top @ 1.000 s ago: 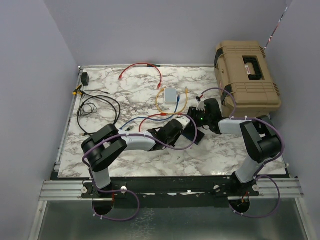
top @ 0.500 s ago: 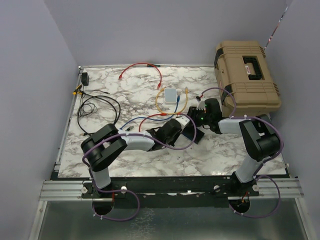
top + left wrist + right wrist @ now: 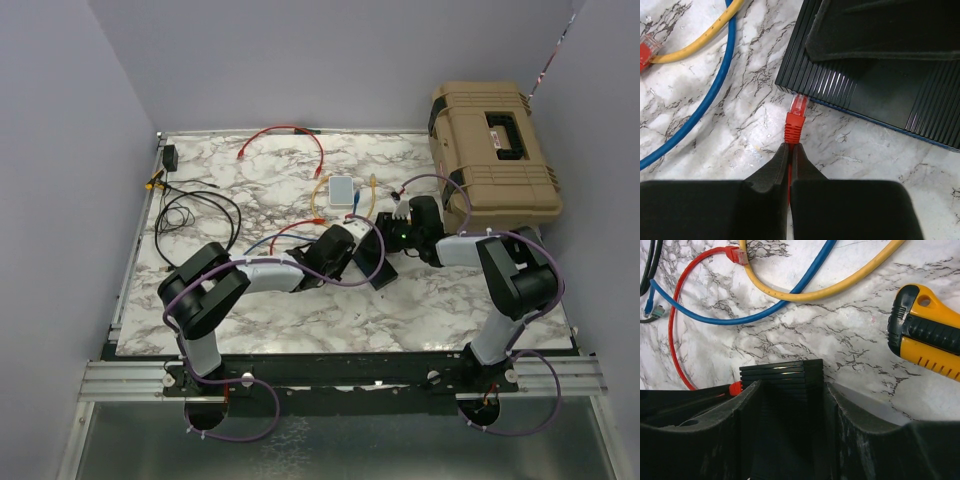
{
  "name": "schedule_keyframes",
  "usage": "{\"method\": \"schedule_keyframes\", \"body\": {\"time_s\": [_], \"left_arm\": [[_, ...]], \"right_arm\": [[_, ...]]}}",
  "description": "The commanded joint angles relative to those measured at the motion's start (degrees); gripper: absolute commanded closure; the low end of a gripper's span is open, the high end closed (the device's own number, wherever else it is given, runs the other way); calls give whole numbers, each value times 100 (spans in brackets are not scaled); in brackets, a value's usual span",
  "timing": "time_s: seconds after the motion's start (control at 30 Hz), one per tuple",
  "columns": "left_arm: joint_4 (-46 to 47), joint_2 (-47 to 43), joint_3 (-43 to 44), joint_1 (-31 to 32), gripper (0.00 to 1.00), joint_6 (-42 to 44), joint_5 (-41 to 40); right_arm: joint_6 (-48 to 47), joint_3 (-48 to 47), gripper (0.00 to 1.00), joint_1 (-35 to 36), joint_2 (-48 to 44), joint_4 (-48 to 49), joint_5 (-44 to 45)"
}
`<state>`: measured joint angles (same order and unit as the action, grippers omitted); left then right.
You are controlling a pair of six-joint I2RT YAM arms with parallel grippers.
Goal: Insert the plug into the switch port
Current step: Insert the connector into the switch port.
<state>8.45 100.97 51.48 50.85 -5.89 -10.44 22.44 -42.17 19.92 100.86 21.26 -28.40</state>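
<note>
Pinching the red plug [image 3: 796,112] by its rear boot, the left gripper [image 3: 790,150] is clenched; the plug's clear tip touches the switch [image 3: 865,85] edge near 1 corner. The right gripper [image 3: 790,390] grasps the switch across its width.

In the top view the left arm [image 3: 265,272] stretches low from lower left toward centre. The right arm [image 3: 515,275] folds at its elbow, forearm reaching left. The left gripper [image 3: 790,149] is pinched tight on the tail of the plug [image 3: 796,116]. The right gripper [image 3: 790,390] clamps the switch [image 3: 782,375], jaws half apart.
</note>
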Motion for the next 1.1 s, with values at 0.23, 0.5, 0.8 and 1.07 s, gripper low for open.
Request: {"method": "schedule_keyframes", "body": {"time_s": [0.23,0.5,0.8,1.07], "left_arm": [[1675,89,651,176,100,810,1253],[1689,121,865,168,100,635,227],[2048,274,1293,141,100,613,-16],[2578,410,1381,140,100,630,402]], "right_arm": [[84,230,50,441,531,-1247,-1394],[-26,127,50,641,583,-1317,-1507],[-136,79,50,814,576,-1352,-1696],[-266,-21,51,1094,626,-1390,-2053]]}}
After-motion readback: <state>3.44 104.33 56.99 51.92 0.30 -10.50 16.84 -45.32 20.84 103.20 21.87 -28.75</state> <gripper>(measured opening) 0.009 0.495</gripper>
